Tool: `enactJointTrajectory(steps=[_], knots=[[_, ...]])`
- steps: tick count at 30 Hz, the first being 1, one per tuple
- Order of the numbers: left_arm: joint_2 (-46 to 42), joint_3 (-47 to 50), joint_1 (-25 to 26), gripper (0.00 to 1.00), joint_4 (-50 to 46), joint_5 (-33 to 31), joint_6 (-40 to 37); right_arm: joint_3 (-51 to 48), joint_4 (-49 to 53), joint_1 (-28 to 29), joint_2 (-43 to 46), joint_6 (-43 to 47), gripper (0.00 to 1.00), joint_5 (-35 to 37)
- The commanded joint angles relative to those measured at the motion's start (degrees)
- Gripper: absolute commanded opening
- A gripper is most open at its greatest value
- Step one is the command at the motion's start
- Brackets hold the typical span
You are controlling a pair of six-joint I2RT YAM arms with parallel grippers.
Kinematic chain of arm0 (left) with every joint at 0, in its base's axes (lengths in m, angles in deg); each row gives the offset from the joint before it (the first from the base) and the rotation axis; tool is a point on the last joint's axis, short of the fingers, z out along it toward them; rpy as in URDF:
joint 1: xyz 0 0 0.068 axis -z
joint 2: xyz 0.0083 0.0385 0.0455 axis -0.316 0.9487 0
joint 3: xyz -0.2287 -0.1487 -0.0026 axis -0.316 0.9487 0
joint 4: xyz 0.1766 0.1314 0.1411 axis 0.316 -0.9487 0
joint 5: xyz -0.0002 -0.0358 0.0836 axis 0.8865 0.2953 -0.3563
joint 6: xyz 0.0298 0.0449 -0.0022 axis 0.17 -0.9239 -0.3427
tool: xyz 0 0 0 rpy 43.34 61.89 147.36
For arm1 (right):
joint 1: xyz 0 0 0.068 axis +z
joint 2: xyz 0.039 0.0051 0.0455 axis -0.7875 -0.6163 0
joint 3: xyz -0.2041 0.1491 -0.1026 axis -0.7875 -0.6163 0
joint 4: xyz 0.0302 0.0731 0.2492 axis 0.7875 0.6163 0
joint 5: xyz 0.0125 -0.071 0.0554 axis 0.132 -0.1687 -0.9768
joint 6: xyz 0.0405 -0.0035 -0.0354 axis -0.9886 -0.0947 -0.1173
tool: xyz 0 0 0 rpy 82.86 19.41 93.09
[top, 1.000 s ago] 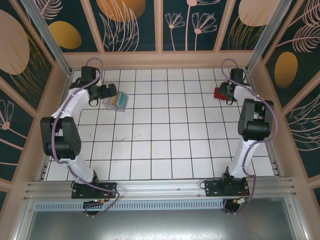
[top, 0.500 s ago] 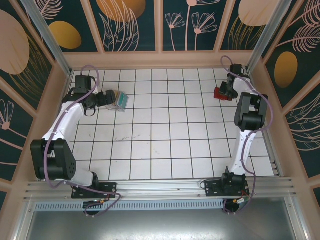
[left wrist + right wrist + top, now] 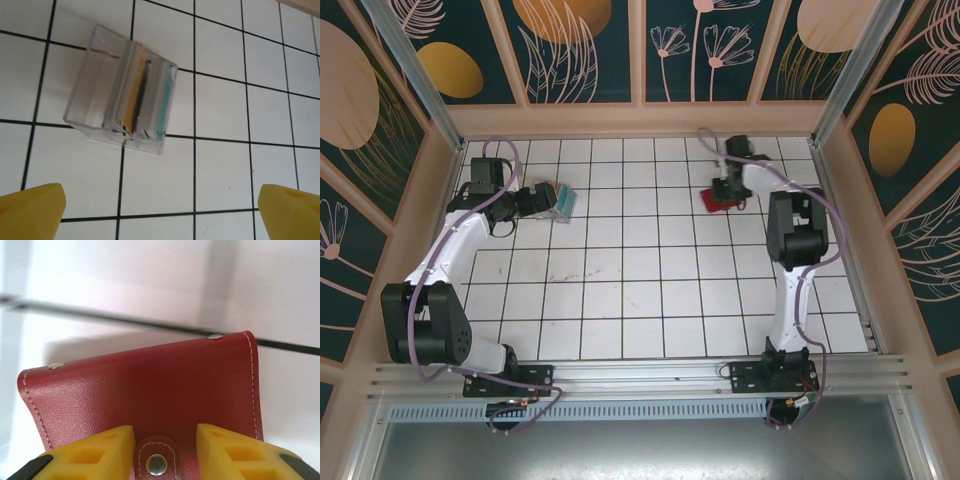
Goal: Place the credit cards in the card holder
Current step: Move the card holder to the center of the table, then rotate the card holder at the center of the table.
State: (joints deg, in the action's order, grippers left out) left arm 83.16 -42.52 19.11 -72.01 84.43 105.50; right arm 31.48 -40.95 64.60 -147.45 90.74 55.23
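Table (image 3: 620,290): case and wallet well apart. Clear case (image 3: 100,85) sits just ahead of left gripper (image 3: 160,210), which gapes fully and holds nothing. Wallet (image 3: 140,375) is pressed on either side of its snap tab by right gripper (image 3: 162,432). Cards (image 3: 132,95) stand on edge in case, long edges running away from left fingers; left arm nearer.

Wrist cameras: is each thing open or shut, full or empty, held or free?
clear plastic case: holds the cards, not gripped
credit cards: standing on edge inside the case, none taken out
card holder: folded shut, tab snapped, not gripped
left claw: open wide, empty
right claw: part open on the card holder
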Motion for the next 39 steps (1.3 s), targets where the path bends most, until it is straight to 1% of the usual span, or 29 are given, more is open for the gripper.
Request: enactJointTrajectory(steps=[1, 3, 5, 7, 8, 10, 12, 14, 16, 17, 19, 21, 22, 24, 25, 27, 30, 33, 39], knots=[[-1.7, 1.1, -0.1, 0.99, 2.7, 4.9, 2.1, -5.8, 3.1, 10.2, 1.7, 8.1, 0.4, -4.9], [-1.7, 1.3, -0.1, 0.99, 2.9, 6.3, 2.8, -8.0, 1.6, 15.4, 4.1, 9.0, 0.4, -3.4], [-2.1, 2.3, -0.1, 0.99, 4.7, 8.5, 4.0, -10.5, -0.2, 20.1, 8.3, 9.0, 0.41, -3.9], [-2.8, 3.9, 0.0, 0.99, 7.4, 11.7, 5.2, -14.0, -3.1, 23.1, 13.4, 9.5, 0.42, -5.6], [-3.5, 5.3, -0.1, 0.99, 9.3, 13.8, 5.7, -15.5, -4.4, 23.8, 15.4, 9.4, 0.43, -5.2], [-5.3, 10.0, 0.2, 0.98, 14.9, 18.7, 8.0, -18.2, -6.5, 24.0, 18.8, 7.7, 0.47, -2.3], [-6.9, 13.7, 1.8, 0.97, 18.2, 19.1, 8.8, -20.0, -7.7, 23.7, 20.6, 4.5, 0.49, -0.6], [-7.1, 15.2, 4.8, 0.97, 17.9, 18.2, 7.8, -22.4, -10.5, 23.5, 22.4, -0.6, 0.54, -1.5], [-6.0, 16.7, 8.3, 0.97, 17.5, 17.4, 8.1, -24.9, -14.2, 23.5, 24.1, -8.8, 0.54, -4.9], [-5.2, 17.5, 9.5, 0.97, 18.0, 17.5, 9.3, -26.1, -15.7, 23.4, 24.8, -12.7, 0.54, -8.0], [-3.0, 19.2, 11.9, 0.96, 20.3, 19.1, 13.2, -30.0, -20.7, 22.6, 26.5, -23.7, 0.53, -15.5], [-0.7, 19.8, 14.7, 0.95, 20.6, 20.5, 14.7, -34.7, -26.5, 21.5, 28.4, -33.7, 0.52, -20.0], [0.3, 19.9, 16.6, 0.95, 20.5, 20.5, 14.7, -37.1, -29.3, 21.1, 29.2, -38.9, 0.52, -21.1], [2.3, 21.0, 19.2, 0.95, 22.0, 20.9, 15.6, -41.1, -34.0, 21.5, 30.3, -45.1, 0.52, -25.3], [3.8, 21.9, 19.5, 0.94, 24.1, 22.7, 17.1, -42.5, -35.0, 22.3, 31.0, -47.3, 0.53, -25.6], [6.2, 23.2, 19.6, 0.87, 28.4, 25.6, 18.8, -44.6, -36.2, 23.5, 32.1, -50.3, 0.54, -25.1], [8.0, 23.1, 20.1, 0.86, 29.7, 24.9, 18.6, -46.4, -37.7, 22.9, 32.6, -53.0, 0.55, -26.2], [10.8, 22.8, 20.6, 0.86, 33.4, 27.0, 19.7, -45.6, -35.2, 22.5, 31.6, -52.9, 0.55, -24.7], [16.4, 20.8, 23.3, 0.8, 36.0, 27.6, 20.8, -45.3, -36.3, 21.6, 29.0, -53.9, 0.55, -26.2]])
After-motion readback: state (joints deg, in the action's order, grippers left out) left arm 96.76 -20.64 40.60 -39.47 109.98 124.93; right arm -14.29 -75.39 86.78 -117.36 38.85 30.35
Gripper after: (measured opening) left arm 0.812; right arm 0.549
